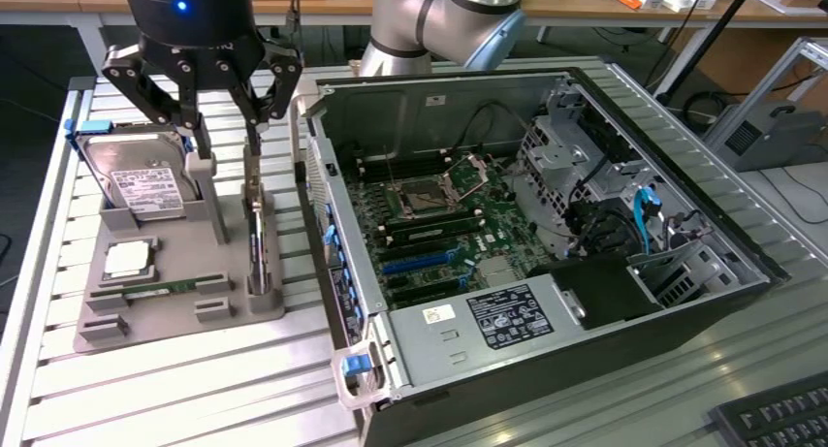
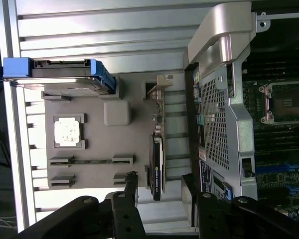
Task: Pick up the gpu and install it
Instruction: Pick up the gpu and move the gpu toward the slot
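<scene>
The gpu (image 1: 260,236) is a thin dark card standing on edge in a slot of the grey holder (image 1: 169,316), at the side nearest the computer case. In the wrist view the gpu (image 2: 158,152) shows edge-on, its metal bracket (image 2: 162,87) at the far end. My gripper (image 1: 227,161) hangs over the card's near part, open, one finger on each side of it. In the wrist view the gripper (image 2: 159,178) straddles the card's near end with its fingertips (image 2: 131,177) apart from the card. Nothing is held.
The open computer case (image 1: 518,224) lies on the exterior view's right of the holder, its motherboard (image 1: 428,224) exposed. On the holder also sit a silver hard drive (image 1: 143,180), a processor (image 1: 127,260) and a memory stick (image 1: 162,290). A keyboard (image 1: 777,418) is at the table's corner.
</scene>
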You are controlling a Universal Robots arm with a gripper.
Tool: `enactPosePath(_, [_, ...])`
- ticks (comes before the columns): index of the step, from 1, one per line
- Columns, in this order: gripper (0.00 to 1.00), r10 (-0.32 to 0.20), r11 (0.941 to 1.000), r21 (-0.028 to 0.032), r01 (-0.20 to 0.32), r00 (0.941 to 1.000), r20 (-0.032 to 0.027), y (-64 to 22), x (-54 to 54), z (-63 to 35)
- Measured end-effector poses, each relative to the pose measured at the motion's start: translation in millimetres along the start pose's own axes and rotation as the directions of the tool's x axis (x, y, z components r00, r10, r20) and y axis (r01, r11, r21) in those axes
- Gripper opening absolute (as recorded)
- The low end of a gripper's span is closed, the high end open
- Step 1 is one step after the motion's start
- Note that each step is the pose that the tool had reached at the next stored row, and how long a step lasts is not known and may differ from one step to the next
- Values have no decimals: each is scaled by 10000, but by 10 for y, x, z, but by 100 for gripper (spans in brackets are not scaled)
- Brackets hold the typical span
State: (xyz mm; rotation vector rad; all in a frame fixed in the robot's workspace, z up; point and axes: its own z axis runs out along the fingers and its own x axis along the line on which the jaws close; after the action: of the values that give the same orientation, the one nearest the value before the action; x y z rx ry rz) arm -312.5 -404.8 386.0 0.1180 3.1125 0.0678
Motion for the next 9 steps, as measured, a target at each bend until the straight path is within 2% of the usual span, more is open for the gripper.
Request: enactPosePath(9, [48,0,10000,0,0,10000,0,-2,1,15])
